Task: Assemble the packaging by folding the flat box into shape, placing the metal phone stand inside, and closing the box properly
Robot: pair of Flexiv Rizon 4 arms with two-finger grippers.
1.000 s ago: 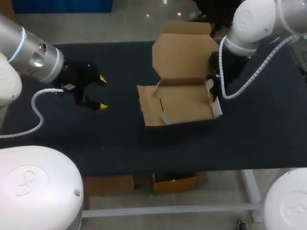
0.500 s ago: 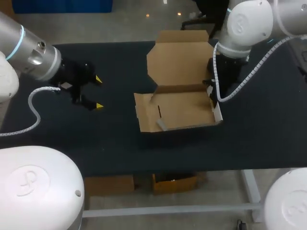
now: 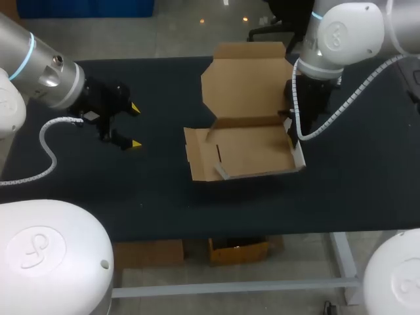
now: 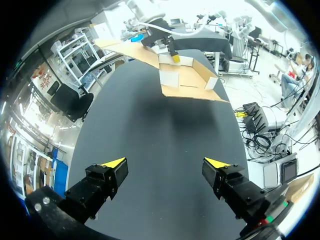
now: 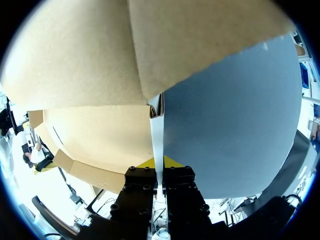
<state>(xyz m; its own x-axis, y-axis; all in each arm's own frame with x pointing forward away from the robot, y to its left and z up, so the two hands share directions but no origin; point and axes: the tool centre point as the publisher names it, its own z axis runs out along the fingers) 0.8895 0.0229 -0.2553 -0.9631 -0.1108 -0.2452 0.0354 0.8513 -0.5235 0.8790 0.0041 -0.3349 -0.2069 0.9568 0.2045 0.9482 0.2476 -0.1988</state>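
Observation:
The brown cardboard box (image 3: 246, 149) is held up above the middle of the table as a shallow tray, its lid (image 3: 244, 82) standing up at the back. My right gripper (image 3: 293, 133) is at the tray's right side wall (image 3: 299, 156), shut on that thin wall (image 5: 157, 131) from both sides. My left gripper (image 3: 135, 125) hovers well left of the box, open and holding nothing. In the left wrist view the left gripper (image 4: 165, 163) faces the box (image 4: 187, 77) some way ahead across bare tabletop. No view shows the phone stand.
The black tabletop (image 3: 164, 190) stretches between the left gripper and the box. Its front edge runs not far below the tray. The box's left flap (image 3: 191, 154) lies flat, pointing toward the left gripper.
The right gripper has moved the box by its side wall a little to the left and turned it slightly; the lid swung with it. The left arm shifted slightly left, still open.

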